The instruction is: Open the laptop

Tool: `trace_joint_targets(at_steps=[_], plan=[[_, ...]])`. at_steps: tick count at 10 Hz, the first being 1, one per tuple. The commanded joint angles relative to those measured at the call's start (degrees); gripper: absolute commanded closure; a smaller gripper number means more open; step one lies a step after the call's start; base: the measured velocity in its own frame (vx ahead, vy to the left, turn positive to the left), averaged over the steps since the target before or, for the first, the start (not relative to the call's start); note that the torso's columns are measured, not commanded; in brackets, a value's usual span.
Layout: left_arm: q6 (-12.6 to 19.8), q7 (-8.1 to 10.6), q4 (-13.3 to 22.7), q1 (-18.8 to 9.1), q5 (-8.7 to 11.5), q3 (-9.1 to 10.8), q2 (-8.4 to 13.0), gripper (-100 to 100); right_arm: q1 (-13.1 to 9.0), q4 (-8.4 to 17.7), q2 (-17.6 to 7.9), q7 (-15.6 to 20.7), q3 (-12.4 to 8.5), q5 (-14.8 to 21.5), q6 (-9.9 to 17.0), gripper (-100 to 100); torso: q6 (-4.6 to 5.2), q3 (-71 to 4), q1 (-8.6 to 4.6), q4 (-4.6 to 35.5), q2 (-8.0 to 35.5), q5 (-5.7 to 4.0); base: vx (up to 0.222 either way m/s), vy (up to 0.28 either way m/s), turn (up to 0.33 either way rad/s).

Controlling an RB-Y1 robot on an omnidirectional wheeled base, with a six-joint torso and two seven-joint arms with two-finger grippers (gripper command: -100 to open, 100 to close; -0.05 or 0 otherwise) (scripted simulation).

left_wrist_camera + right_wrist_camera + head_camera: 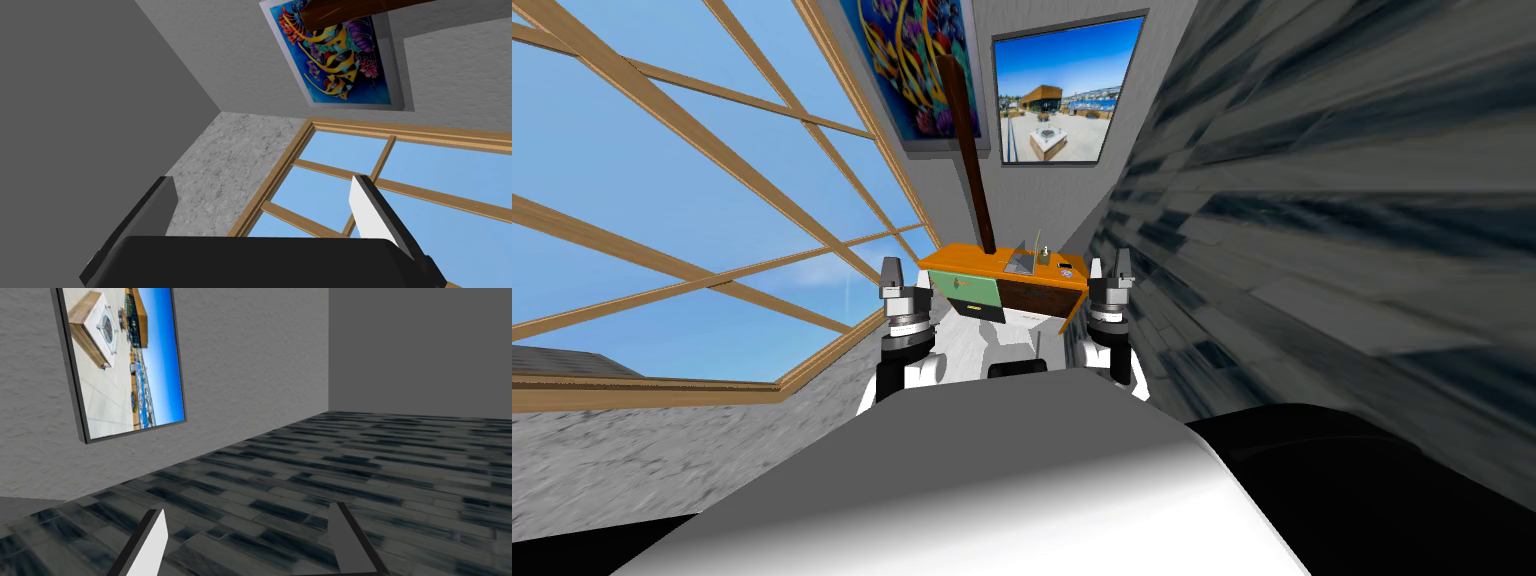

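Ahead of me stands an orange desk (964,264), and a small grey laptop (1020,264) lies on its top; whether its lid is raised I cannot tell. Both arms are held up on either side of the desk, short of it. My left gripper (891,270) points upward, and in the left wrist view its fingers (161,200) stand wide apart with nothing between them. My right gripper (1121,262) is also raised, level with the desk's right end, and its fingers (156,533) are open and empty.
A dark brown pole (967,150) rises from the desk's back left. A small object (1046,252) sits beside the laptop. A large wood-framed window (692,200) runs along my left, a dark tiled wall (1332,230) close on my right. The desk front carries a green panel (977,292).
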Motion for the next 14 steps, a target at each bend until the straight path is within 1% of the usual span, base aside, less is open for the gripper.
trace_joint_targets(at_steps=[1, 3, 9, 10, 11, 14], plan=[[0.0, 0.0, 0.0, 0.0, 0.0, 0.0, 0.0, 0, 0.0, 0.0, 0.0, 0.0, 0.0, 0.0, 0.0, 0, 0.0, -4.67, 0.0, 2.35, 2.32, 0.0, 0.0, 0.0, 0.0], [0.0, 0.0, -0.01, 0.0, 0.0, 0.0, 0.0, 0, 0.0, -0.01, 0.0, 0.0, 0.0, 0.0, 0.0, 0, 0.0, -20.14, 0.0, 10.06, 10.03, 0.0, 0.0, 0.0, 0.0], [-0.01, 0.0, -0.02, 0.0, 0.0, 0.0, 0.0, 0, 0.0, -0.02, 0.0, 0.0, 0.0, 0.0, -0.01, 0, 0.0, -70.73, 0.0, 35.37, 35.39, 0.0, 0.0, 0.0, 0.0], [-0.01, 0.0, -0.02, 0.0, 0.0, 0.0, 0.0, 0, -0.51, 0.56, -2.71, 0.93, 0.05, 0.12, 0.96, -100, 0.0, -79.19, 0.0, 39.6, 39.62, 0.0, 0.01, 0.013, 0.031], [0.0, 0.0, 0.0, 0.0, 0.0, 0.0, 0.0, 0, -0.83, 0.92, -4.05, 1.53, 0.08, 0.19, 1.58, -100, -0.01, -83.14, 0.03, 41.49, 41.53, 0.01, 0.015, 0.023, 0.039], [0.0, 0.0, 0.01, 0.01, 0.0, 0.0, 0.0, 0, -2.19, 2.34, -8.81, 4.08, 0.21, 0.52, 4.2, -100, 0.0, -84.58, 0.03, 42.26, 42.24, 0.01, 0.019, 0.029, 0.048]])
